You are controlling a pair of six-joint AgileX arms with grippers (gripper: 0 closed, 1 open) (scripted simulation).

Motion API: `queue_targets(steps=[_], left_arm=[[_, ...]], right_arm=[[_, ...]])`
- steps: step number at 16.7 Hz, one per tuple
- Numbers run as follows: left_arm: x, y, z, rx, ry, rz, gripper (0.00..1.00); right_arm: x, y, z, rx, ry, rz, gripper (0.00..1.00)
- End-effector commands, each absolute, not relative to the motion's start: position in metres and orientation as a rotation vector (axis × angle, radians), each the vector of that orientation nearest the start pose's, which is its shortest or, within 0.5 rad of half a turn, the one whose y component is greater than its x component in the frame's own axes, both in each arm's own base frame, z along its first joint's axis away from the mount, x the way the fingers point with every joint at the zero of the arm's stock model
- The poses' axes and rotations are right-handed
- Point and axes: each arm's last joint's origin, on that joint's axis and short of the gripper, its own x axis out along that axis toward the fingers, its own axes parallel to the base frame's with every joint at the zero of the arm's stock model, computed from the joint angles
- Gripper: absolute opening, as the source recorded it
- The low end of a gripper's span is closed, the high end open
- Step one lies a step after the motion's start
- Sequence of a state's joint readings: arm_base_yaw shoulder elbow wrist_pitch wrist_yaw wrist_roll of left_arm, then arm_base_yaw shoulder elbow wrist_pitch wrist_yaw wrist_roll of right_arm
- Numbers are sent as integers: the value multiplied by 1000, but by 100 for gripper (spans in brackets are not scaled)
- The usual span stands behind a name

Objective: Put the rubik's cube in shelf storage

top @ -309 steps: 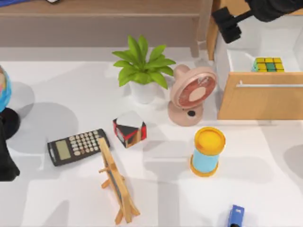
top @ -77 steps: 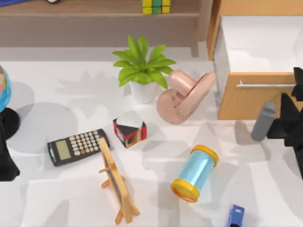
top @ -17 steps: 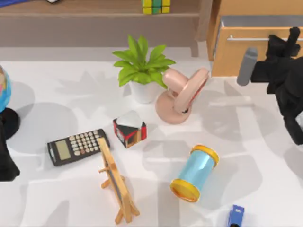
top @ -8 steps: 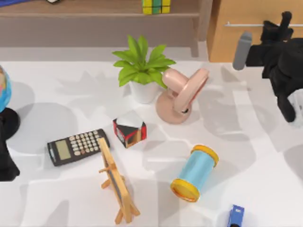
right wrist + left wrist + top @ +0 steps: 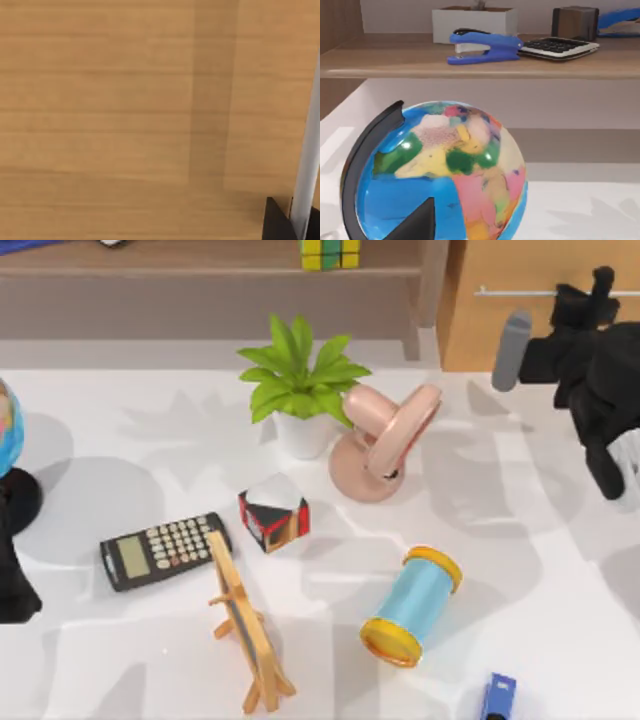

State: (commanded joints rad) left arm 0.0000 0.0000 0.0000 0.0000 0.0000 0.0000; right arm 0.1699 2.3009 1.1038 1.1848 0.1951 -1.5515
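The rubik's cube (image 5: 330,253), yellow and green, sits on the board of the brown shelf storage (image 5: 180,260) at the back of the table. It is free of both arms. My right gripper (image 5: 588,290) is at the back right, against the front of the light wooden drawer cabinet (image 5: 520,330), close to its silver bar handle (image 5: 515,291). In the right wrist view the cabinet front (image 5: 125,100) is very near, with the handle (image 5: 306,165) at the edge. My left arm (image 5: 10,585) stays parked at the table's left edge, in front of the globe (image 5: 445,170).
A potted plant (image 5: 300,390), a tilted pink fan (image 5: 385,445), a red, black and white cube (image 5: 273,512), a calculator (image 5: 165,550), a wooden easel (image 5: 245,625) and a toppled blue and yellow cylinder (image 5: 412,605) fill the middle. A blue stapler (image 5: 485,47) lies on the shelf.
The cube went from the open drawer to the shelf; the fan turned and the cylinder tipped over. My right gripper moved back with the drawer front until it shut, then held still for the last second.
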Motion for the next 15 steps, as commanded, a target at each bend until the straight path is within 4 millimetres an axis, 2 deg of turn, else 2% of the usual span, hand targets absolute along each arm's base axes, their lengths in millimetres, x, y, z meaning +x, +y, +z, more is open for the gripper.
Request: queue_targets(steps=[11, 15], left_arm=[[106, -1, 160, 0, 0, 0, 100], [106, -1, 160, 0, 0, 0, 100]], right_arm=[[439, 74, 88, -1565, 7, 9, 98], [439, 74, 88, -1565, 7, 9, 100]])
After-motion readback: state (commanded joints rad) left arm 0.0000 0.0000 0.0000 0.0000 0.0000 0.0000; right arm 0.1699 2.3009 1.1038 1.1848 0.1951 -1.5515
